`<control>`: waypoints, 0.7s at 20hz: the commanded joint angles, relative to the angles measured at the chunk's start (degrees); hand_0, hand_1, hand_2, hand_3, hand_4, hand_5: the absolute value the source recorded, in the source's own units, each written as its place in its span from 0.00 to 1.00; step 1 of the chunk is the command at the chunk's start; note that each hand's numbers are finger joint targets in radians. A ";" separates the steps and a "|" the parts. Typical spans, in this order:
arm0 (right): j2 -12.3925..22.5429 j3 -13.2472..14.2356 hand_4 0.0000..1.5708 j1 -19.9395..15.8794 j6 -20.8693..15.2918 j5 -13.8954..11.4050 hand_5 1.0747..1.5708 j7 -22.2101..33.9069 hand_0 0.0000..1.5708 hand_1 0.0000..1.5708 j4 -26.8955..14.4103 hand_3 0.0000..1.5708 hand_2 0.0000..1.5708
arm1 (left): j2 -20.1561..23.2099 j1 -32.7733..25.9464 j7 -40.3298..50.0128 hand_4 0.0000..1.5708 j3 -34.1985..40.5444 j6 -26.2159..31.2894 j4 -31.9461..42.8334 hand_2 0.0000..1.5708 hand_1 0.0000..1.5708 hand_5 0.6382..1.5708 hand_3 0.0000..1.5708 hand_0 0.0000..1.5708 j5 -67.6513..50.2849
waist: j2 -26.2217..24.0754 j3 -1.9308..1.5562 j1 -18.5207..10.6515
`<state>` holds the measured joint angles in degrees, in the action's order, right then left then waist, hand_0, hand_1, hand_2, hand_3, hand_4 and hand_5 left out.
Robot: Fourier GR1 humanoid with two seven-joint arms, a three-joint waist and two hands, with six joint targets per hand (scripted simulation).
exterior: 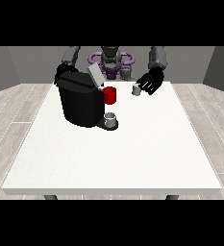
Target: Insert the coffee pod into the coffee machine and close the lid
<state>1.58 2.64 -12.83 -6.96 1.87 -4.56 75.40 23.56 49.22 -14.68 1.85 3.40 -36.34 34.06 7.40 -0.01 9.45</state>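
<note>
A large white table [113,153] fills the middle of the frame, and the robot stands behind its far edge at the top. In the upper left part of the table sits a bulky black coffee machine [80,103] with its grey lid [95,76] tilted up and open above its top. On the machine's low black base, at its right front, stands a small grey cup [111,118]; what it holds cannot be told. Just above that, against the machine's right side, is a red cylindrical pod holder, whose contents also cannot be made out. To the right, near the far edge of the table, stands the small grey coffee pod [136,89], upright on the table and apart from the machine. The robot hand at the view's right [150,82] is black, with its fingers spread and relaxed, just beside the pod on its right; whether it touches the pod is unclear. The robot hand at the view's left [60,72] shows only partly behind the machine's upper left corner, and its fingers cannot be told.
</note>
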 commanded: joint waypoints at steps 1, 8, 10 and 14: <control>0.39 0.55 0.30 -0.84 2.02 1.05 1.00 -3.78 0.00 0.00 -1.29 0.00 0.00 | 2.28 4.66 0.73 0.36 1.78 1.68 -0.80 0.84 0.79 1.00 0.82 0.79 -0.40 | 2.84 0.00 1.55; -1.53 -4.01 0.33 -3.23 -3.86 -0.24 1.00 0.74 0.00 0.00 1.70 0.00 0.00 | 0.10 8.38 4.28 0.33 1.98 0.77 -1.68 0.78 0.68 1.00 0.78 0.68 0.63 | 0.85 0.01 2.63; 0.36 -0.68 0.31 1.17 1.01 0.68 1.00 -1.99 0.00 0.00 -0.85 0.00 0.00 | 2.07 9.25 6.39 0.33 2.88 5.66 -1.69 0.82 0.79 1.00 0.79 0.79 -0.58 | -0.62 -0.01 3.17; -1.30 -2.50 0.32 -4.11 -1.96 -1.64 1.00 0.40 0.00 0.00 0.74 0.00 0.00 | 1.78 15.29 10.05 0.30 4.32 4.18 -0.95 0.80 0.79 1.00 0.76 0.79 -0.52 | 2.83 -0.01 5.44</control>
<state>1.17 0.70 -15.96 -7.90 1.08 -3.96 76.83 26.46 60.78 -8.57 5.64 7.26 -37.14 33.58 9.59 0.00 13.90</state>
